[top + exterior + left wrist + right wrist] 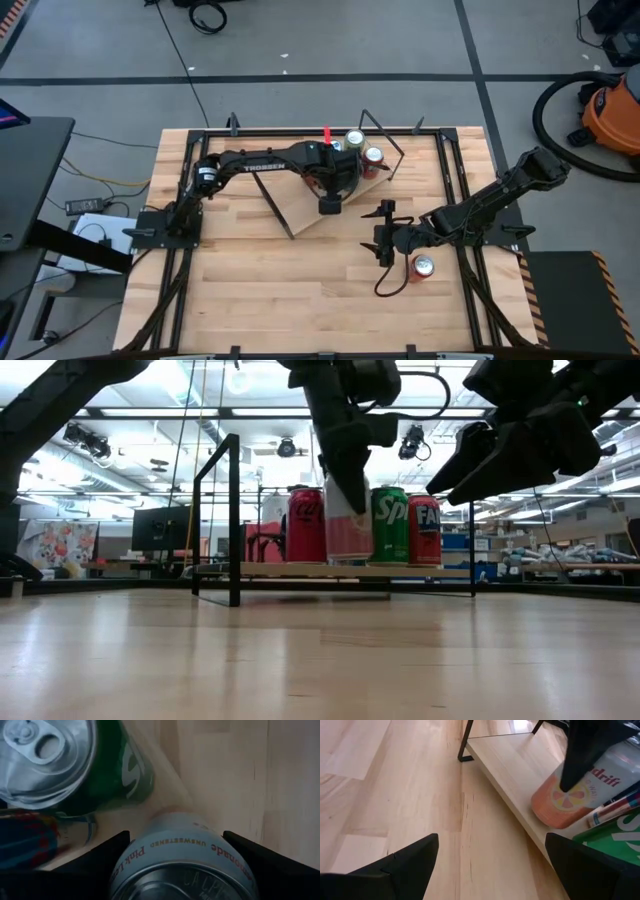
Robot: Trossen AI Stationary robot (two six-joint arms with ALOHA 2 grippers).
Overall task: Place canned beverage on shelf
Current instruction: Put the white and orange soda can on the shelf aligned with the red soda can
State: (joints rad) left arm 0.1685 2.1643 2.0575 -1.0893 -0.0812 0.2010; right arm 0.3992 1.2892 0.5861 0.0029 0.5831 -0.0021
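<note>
The shelf (300, 212) is a light-wood board with black rod frames, lying askew at the table's far middle. On it stand a red cola can (306, 525), a green can (390, 525) and a red can (426, 530). My left gripper (329, 200) reaches down from above and is shut on a pink-and-white lemonade can (347, 532), which is between the cola can and the green can. My right gripper (382, 235) hovers open and empty over the table, nearer and to the right of the shelf. It points toward the table's left. My left gripper pinches the lemonade can's upper side wall (150, 847) between its two fingers (102, 857), one on each side. The fingers come from above, pointing down along the can. The can is held slightly tilted with its base just above the shelf board (547, 820).
Another can (422, 265) stands on the tabletop close beside my right arm, toward the near right. Black rails (455, 180) run around the table's edges. The shelf's rod frame (232, 520) stands at its left end. Bare tabletop (270, 290) lies at the near left.
</note>
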